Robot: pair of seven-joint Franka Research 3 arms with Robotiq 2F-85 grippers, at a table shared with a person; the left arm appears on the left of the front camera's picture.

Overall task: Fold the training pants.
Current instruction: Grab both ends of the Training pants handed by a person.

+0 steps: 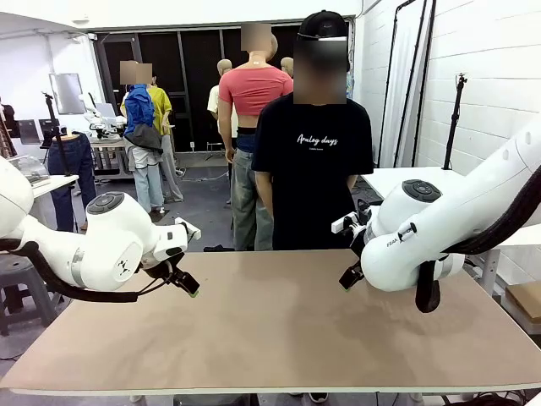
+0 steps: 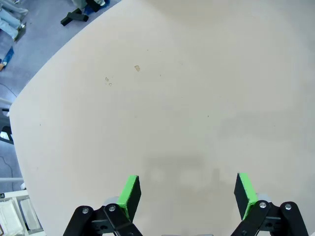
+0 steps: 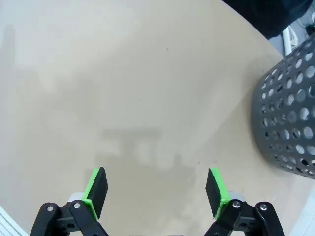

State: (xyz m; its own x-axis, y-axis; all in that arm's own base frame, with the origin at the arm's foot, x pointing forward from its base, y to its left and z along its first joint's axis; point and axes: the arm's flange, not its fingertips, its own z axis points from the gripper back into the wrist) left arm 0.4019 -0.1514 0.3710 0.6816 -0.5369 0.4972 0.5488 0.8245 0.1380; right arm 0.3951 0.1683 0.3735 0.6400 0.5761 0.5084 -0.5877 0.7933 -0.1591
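Note:
The training pants are out of view. My left gripper hangs just above the tan table at its left side. In the left wrist view my left gripper stands open over bare tabletop, green pads wide apart and nothing between them. My right gripper hovers over the table's right side. The right wrist view has my right gripper open as well, empty, above bare board.
A person in a black T-shirt stands at the far edge, arms down. A dark grey perforated bin sits on the table by its edge near my right gripper. The table's far left edge drops to the floor.

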